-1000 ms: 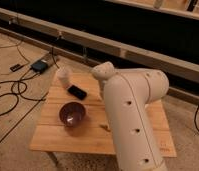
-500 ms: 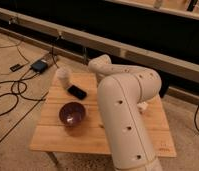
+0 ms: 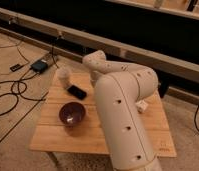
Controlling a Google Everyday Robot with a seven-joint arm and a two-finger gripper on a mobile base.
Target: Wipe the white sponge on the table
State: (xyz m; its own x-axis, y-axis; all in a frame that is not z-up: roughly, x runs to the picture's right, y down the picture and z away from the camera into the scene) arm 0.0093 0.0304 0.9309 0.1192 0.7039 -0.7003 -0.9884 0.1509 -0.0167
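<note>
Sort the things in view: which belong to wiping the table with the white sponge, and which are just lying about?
Job: light wooden plank table; small white block right of the white robot arm, possibly the sponge; gripper, hidden behind that arm.
Lying about: dark round bowl; flat black rectangular device; upright white cup.

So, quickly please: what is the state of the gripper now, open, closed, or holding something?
Gripper: not in view; the big white arm reaches over the table and hides its own end, so its state cannot be told.
</note>
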